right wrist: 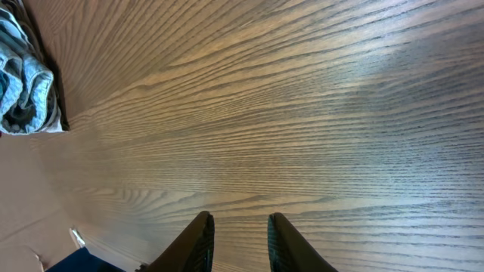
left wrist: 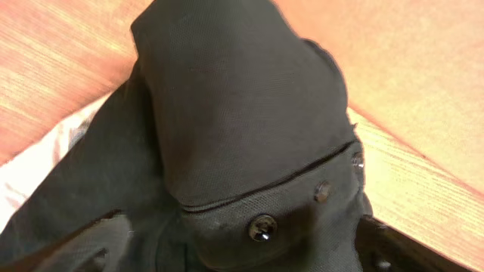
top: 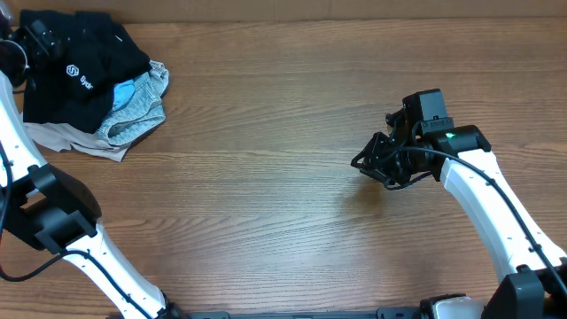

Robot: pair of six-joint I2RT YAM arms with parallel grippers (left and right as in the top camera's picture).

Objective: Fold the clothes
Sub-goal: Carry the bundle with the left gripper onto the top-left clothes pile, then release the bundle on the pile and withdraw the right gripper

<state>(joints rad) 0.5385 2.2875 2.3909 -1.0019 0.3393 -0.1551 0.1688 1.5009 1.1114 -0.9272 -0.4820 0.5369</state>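
The wooden table (top: 266, 204) fills your overhead view, and most of its surface shows bare grain. Your left arm (top: 18, 133) runs up the nine o'clock edge. Your right arm (top: 496, 204) comes in from five o'clock and reaches toward the centre.

The clothes (top: 97, 89) lie in one loose heap at about ten o'clock on the table, well apart from the right arm. The black T-shirt (top: 80, 62) is the largest piece and sits on top, crumpled, not folded. A beige piece (top: 66, 137) sticks out from under it at its six o'clock. A light-blue piece (top: 124, 91) is bunched against the shirt's four o'clock side. The right wrist view catches this blue fabric at its ten o'clock corner.

The left gripper (top: 40, 40) is above the heap at the shirt's eleven o'clock corner. In its wrist view the fingers (left wrist: 401, 249) stand wide at the lower corners, with black fabric mounded between them. You cannot tell if they touch the cloth.

The right gripper (top: 370, 164) hangs over bare wood at about three o'clock. Its jaws are nearly together with a narrow gap between them, and they hold nothing.

The shirt's white logo (top: 69, 69) faces up. Dark round buttons (left wrist: 262, 227) show on the black fabric near the left gripper.
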